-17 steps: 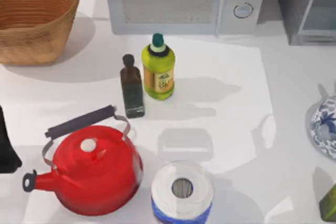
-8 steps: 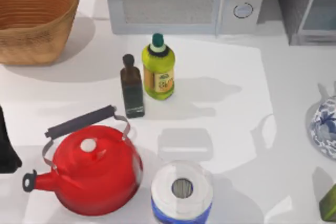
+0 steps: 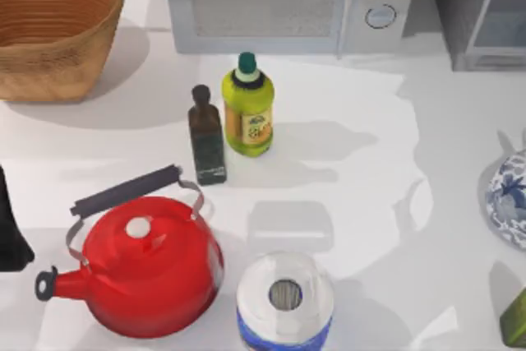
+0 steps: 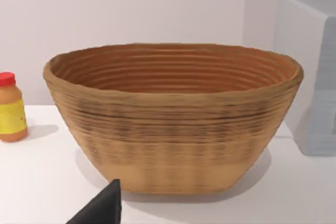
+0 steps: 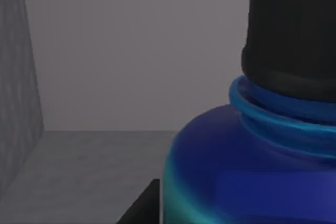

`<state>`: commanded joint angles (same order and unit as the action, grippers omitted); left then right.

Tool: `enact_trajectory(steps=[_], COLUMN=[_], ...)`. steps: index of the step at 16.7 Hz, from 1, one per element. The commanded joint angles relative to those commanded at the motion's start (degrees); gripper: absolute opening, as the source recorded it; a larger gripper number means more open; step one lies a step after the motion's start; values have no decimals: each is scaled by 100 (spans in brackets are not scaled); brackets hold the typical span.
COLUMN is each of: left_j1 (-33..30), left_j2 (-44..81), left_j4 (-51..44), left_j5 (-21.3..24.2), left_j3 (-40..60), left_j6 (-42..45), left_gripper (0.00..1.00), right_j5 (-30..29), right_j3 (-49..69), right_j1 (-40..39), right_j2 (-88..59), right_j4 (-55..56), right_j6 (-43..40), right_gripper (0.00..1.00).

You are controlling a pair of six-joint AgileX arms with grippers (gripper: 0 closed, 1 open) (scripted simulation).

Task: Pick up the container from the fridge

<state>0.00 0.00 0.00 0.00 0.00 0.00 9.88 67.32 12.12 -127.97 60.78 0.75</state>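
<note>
The fridge point(image 3: 485, 14) stands at the table's back right corner in the top view, grey with a pale-framed glass door. In the right wrist view I look into its grey interior point(image 5: 105, 77). The container point(image 5: 247, 177) looms very close there, deep blue shading to teal at its lower edge, with a dark cylinder over its ringed neck. A dark part of my right gripper point(image 5: 140, 211) shows right beside the container's body. My left gripper point(image 3: 10, 232) is parked at the table's left edge, facing the wicker basket point(image 4: 173, 114).
A grey microwave point(image 3: 288, 2) stands at the back. Mid-table are a yellow-green bottle point(image 3: 247, 108) and a dark bottle point(image 3: 205, 136). A red kettle point(image 3: 148, 265) and a paper roll point(image 3: 285, 297) sit in front. A blue-white vase point(image 3: 509, 199) stands at the right edge.
The shadow across the table's right side has shifted a little. None of the objects on the table has moved, and the left arm has stayed put.
</note>
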Motion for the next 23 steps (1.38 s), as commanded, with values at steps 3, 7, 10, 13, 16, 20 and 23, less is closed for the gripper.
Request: enact_trajectory(steps=[3, 7, 10, 13, 16, 20, 23], left_j1=[0, 0, 0, 0, 0, 0, 0], left_j2=[0, 0, 0, 0, 0, 0, 0], left_j4=[0, 0, 0, 0, 0, 0, 0], left_j5=[0, 0, 0, 0, 0, 0, 0], left_j3=[0, 0, 0, 0, 0, 0, 0], left_j6=[0, 0, 0, 0, 0, 0, 0], left_gripper=[100, 100, 100, 100, 100, 100, 100], right_j5=[7, 9, 20, 99, 164, 249, 344], right_j3=[49, 93, 58, -337, -1068, -2176, -2509], right_j1=[-4, 0, -2, 58, 142, 250, 314], right_j2=[267, 478, 464, 766, 1185, 1733, 2006], right_j4=[-306, -552, -527, -318, -68, 283, 496], right_j6=[5, 9, 19, 22, 24, 26, 29], right_gripper=[0, 0, 0, 0, 0, 0, 0])
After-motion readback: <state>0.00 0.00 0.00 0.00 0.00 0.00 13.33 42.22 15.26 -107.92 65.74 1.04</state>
